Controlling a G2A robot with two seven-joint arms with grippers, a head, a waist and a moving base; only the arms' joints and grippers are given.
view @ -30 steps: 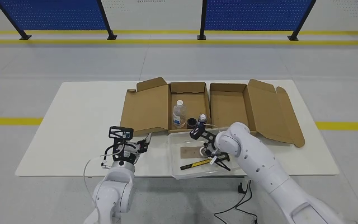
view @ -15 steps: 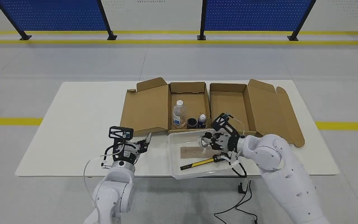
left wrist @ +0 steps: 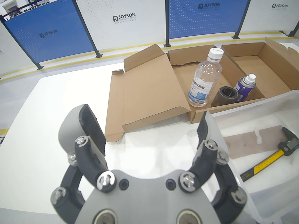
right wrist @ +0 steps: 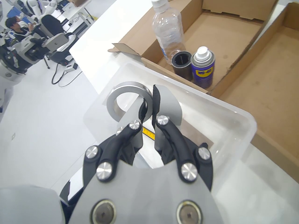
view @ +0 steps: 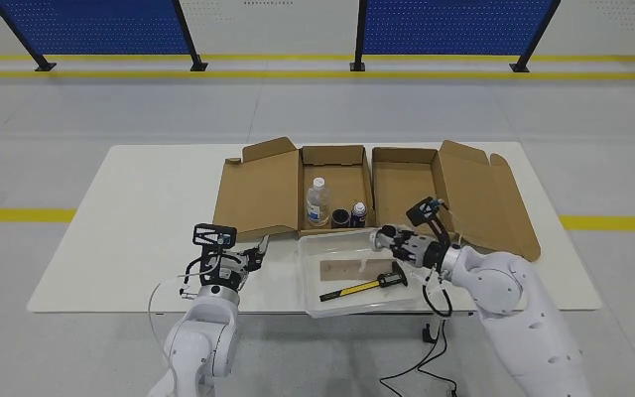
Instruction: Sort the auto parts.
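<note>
So the right gripper (right wrist: 149, 101) is pinching a metal ring (right wrist: 111, 104) by its rim, hanging over the clear tub (right wrist: 233, 129) at the edge nearest the boxes. The box (right wrist: 222, 38) with the bottle (right wrist: 167, 27) and spray can (right wrist: 202, 68) sits just ahead, so probably 1 short carry forward. The left gripper (left wrist: 151, 127) is spread wide and holding nothing, over the table by the tub's other end.

Place: robotics lab — blue pegboard partitions (view: 99, 25) | yellow floor lines (view: 298, 72) | another robot (right wrist: 32, 3)
</note>
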